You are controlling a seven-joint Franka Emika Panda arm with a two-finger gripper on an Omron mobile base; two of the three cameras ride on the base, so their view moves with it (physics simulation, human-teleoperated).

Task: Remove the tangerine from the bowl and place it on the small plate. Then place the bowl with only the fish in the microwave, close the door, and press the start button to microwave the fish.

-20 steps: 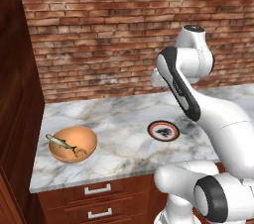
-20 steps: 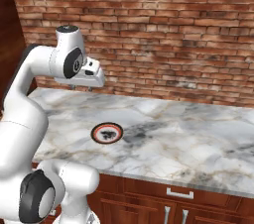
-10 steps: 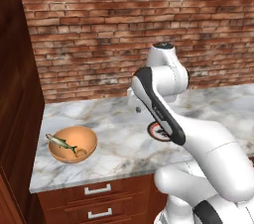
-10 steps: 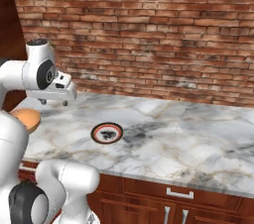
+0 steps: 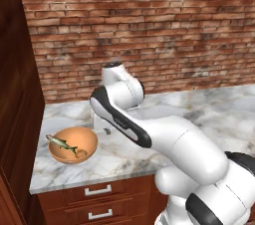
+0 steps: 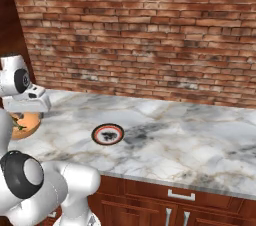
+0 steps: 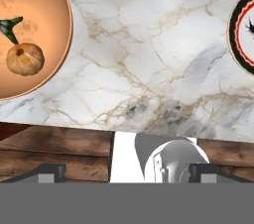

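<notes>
We are hanging our pincer (image 7: 127,171) over the marble desk (image 7: 149,69) with its jaws spread wide and nothing in them. The tangerine (image 7: 25,59) is sitting in the bowl (image 7: 47,20) beside the tail of the fish (image 7: 9,27). In the left base view the fish (image 5: 62,143) is lying across the bowl (image 5: 74,142). The plate (image 6: 107,134) is lying apart on the desk (image 6: 175,140), holding nothing.
</notes>
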